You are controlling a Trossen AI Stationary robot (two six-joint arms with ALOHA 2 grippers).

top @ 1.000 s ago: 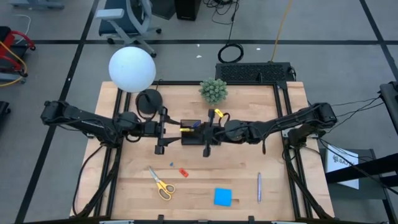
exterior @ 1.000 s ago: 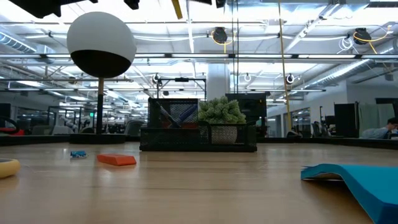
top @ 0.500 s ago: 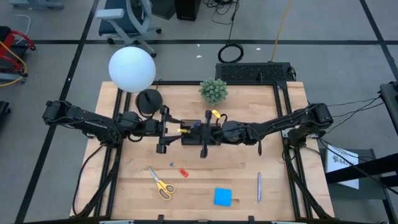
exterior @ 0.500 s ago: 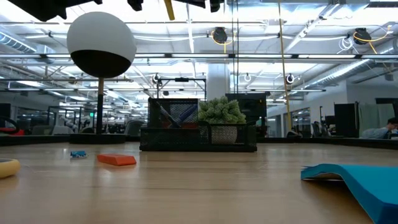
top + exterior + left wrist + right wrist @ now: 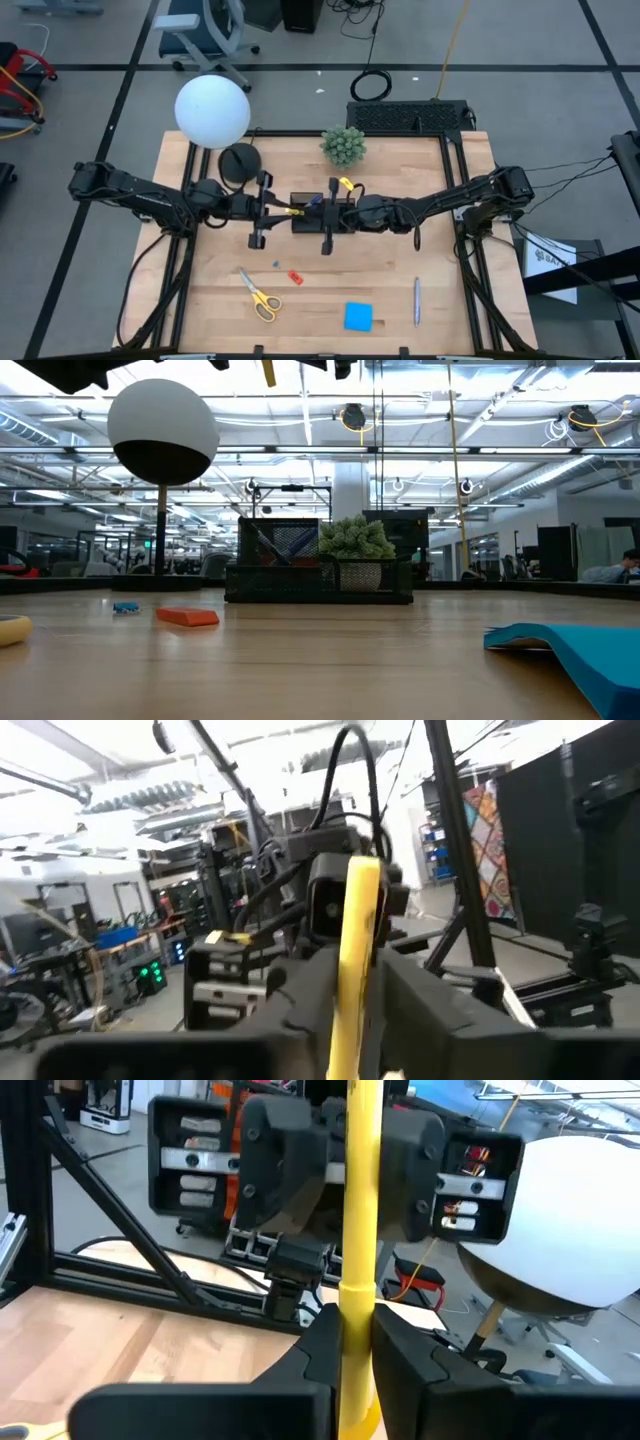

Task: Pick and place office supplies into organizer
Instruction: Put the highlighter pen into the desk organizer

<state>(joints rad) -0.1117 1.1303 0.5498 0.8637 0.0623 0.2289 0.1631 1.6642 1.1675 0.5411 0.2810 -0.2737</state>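
Step in hand: a handover of the yellow pen [image 5: 296, 210] between the two arms, in the air above the middle of the table [image 5: 400, 300].
Yellow pen: upright between the two grippers, over the organizer [image 5: 307, 218]; it stands clear of the table, not yet in any compartment.
Right gripper [image 5: 352, 1350]: clenched on the pen, its fingers pressed to both sides of the yellow barrel.
Left gripper [image 5: 350, 1010]: fingers drawn in on the other end of the pen; the grip looks made, though how firm I cannot tell.
Organizer: black tray at mid-table, directly under the meeting grippers, with the lamp base [image 5: 238, 162] just to its far left.
Things still out: scissors [image 5: 260, 295], red piece [image 5: 295, 277] and tiny blue piece [image 5: 276, 265] near left; blue note pad [image 5: 358, 316] and a grey pen [image 5: 417, 301] near right.
Next move, as I judge it: one gripper must let go so the other can bring the pen down into a compartment.
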